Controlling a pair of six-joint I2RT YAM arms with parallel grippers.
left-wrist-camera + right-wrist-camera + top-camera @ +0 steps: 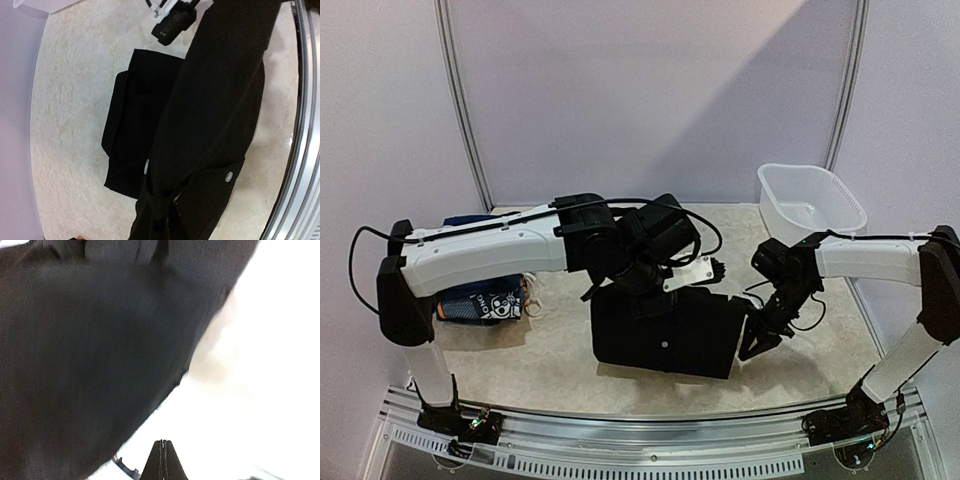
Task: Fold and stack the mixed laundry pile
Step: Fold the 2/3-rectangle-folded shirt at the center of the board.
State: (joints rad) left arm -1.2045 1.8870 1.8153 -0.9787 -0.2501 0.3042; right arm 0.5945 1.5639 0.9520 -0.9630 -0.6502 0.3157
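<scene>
Left gripper [717, 269]: clenched, apparently on a gathered fold of the large black cloth garment [665, 335]; fingers hidden by the cloth in the wrist view. Right gripper [161, 458]: fingertips pressed together, empty, just beside the garment's right edge. Garment folded to a rectangle at lower centre of the overhead frame, on the pale table [560, 375]; long axis left–right, right end tilted slightly downward.

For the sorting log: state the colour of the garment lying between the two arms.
The garment is plain black; the top external view shows it best.
</scene>
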